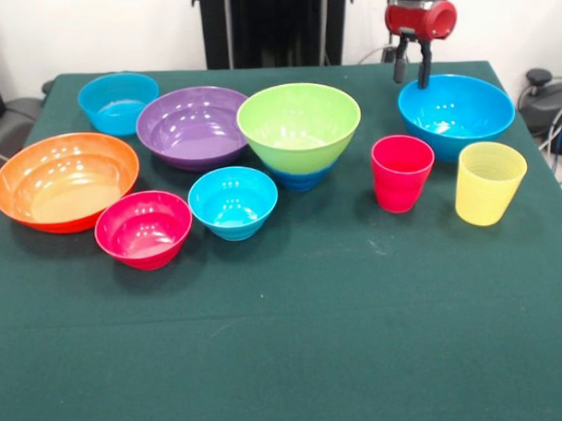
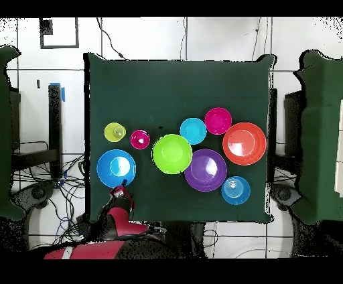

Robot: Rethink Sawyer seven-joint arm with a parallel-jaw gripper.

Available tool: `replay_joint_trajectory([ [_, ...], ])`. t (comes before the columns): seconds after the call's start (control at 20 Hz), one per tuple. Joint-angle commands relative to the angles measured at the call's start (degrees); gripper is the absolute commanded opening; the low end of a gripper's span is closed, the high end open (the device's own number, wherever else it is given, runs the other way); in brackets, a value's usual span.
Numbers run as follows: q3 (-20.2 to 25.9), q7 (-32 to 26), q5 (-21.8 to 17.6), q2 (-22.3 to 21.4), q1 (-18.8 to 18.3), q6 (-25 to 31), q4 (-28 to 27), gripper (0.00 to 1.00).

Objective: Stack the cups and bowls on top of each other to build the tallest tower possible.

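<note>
Bowls of glossy round plastic on a matte green cloth surface [image 1: 295,358], left to right: shallow orange bowl [image 1: 66,181], small pink-red bowl [image 1: 143,229], cyan bowl [image 1: 118,102] at the far edge, wide purple bowl [image 1: 193,127], small cyan bowl [image 1: 233,202], and lime green bowl [image 1: 298,125] nested on a small blue bowl [image 1: 298,178]. Tapered red cup [image 1: 402,172] and ribbed translucent yellow cup [image 1: 488,182] stand apart before a bright blue bowl [image 1: 456,114]. Gripper [image 1: 412,75] hangs above that bowl's far rim, jaws wide open, empty.
</note>
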Motion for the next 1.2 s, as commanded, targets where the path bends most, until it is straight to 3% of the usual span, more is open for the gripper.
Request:
replay_joint_trajectory([
  [0.05, 3.01, 7.59, 4.98, 0.92, -0.24, 7.05, -9.02, 1.0],
  [0.55, 3.29, 6.65, 6.98, 0.81, 0.53, 8.47, -10.49, 1.0],
  [1.2, 3.66, 6.12, 6.22, 2.25, 0.89, 8.43, -11.19, 1.0],
])
